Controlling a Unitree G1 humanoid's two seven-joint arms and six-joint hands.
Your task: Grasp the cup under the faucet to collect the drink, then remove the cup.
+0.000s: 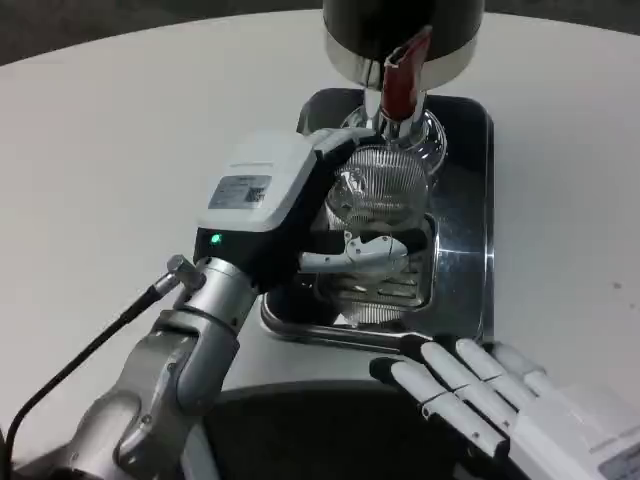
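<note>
A clear ribbed glass cup stands on the shiny metal drip tray, right below the faucet's red lever and spout. My left hand reaches in from the left and wraps the cup, white fingers curling around its front. My right hand hovers above the table at the lower right, fingers spread and pointing left, holding nothing. The black and silver dispenser body rises at the top. Whether any liquid is in the cup cannot be made out.
The drip tray has a slotted grate in front of the cup. White table spreads to the left and right of the tray. A black cable runs along my left forearm.
</note>
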